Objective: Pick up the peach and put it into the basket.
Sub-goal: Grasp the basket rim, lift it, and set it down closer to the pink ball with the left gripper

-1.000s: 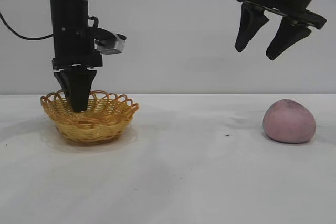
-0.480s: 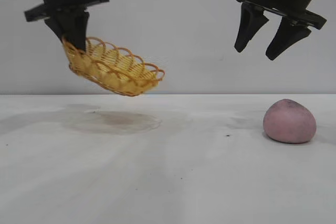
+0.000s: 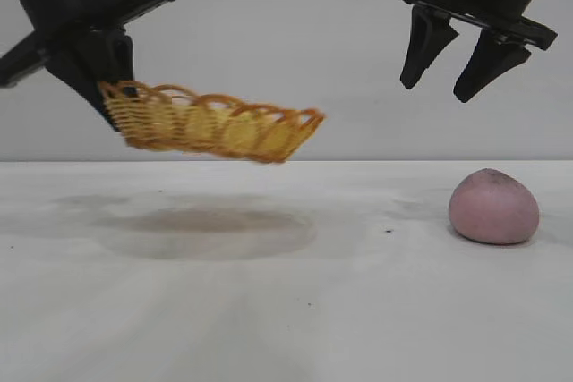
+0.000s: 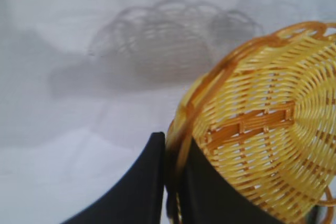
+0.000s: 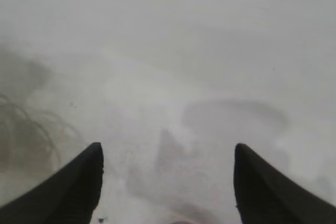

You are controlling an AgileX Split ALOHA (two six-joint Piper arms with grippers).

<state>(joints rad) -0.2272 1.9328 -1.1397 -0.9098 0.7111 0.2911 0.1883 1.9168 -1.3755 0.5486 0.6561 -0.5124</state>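
The yellow wicker basket [image 3: 210, 124] with its orange looped rim hangs in the air above the table at the left, nearly level. My left gripper [image 3: 109, 100] is shut on the basket's left rim; in the left wrist view the two black fingers pinch the rim of the basket [image 4: 262, 129] between them at my left gripper [image 4: 175, 148]. The pink-mauve peach [image 3: 493, 207] rests on the table at the right. High above it, slightly to its left, my right gripper [image 3: 437, 89] hangs open and empty, also seen as my right gripper [image 5: 167, 150] over bare table.
The white table [image 3: 286, 310] runs across the whole foreground. The basket's shadow [image 3: 210, 225] lies on it below the lifted basket. A plain grey wall stands behind.
The left gripper lifted the basket from the table, then swung it rightward and levelled it out. The right gripper and the peach have stayed still.
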